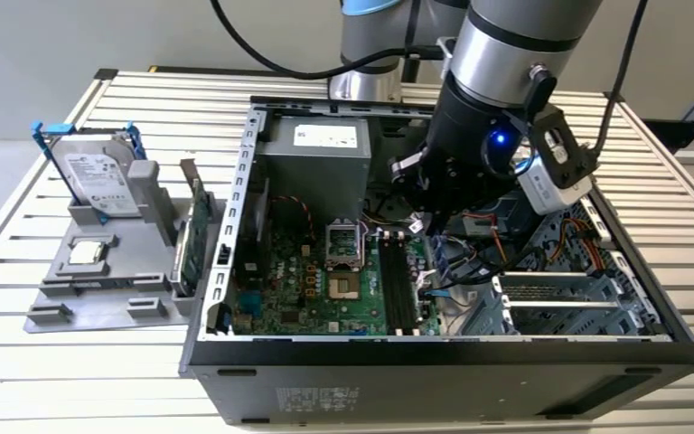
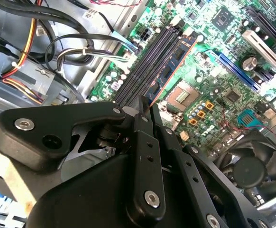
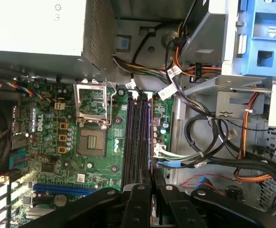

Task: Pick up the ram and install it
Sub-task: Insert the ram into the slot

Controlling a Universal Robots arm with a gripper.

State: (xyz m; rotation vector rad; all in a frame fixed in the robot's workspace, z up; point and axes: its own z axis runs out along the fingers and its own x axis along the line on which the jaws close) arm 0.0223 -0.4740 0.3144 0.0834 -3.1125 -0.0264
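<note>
1. Currently over the open black computer case (image 1: pixel 444 362), which lies on its side on the slatted metal desk (image 1: pixel 58 362): black two-fingered hand (image 1: pixel 423 224), lowered into the case above the green motherboard (image 1: pixel 311 280).
2. Hand clenched on the ram: in both wrist views fingers drawn close together, with one end of the long thin blue-faced circuit-board stick (ram) (image 2: pixel 173 64) pinched between the fingertips (image 2: pixel 143 102).
3. Ram standing on edge, running lengthwise along the row of black memory slots (image 3: pixel 135 137), at the side of that row nearest the bundle of black cables (image 3: pixel 209 142). Seen edge-on as a thin line in the first wrist view (image 3: pixel 151 137). Cannot tell whether seated in a slot or just above it.
4. Square metal processor socket (image 3: pixel 93 142) beside the slots, on the side away from the cables.
5. Outside the case, toward the exterior view's left: grey plastic holder (image 1: pixel 118 271) on the desk, carrying a silver hard drive in a blue bracket (image 1: pixel 94 176) and a green expansion card (image 1: pixel 199 217) standing upright, well apart from the hand.
</note>
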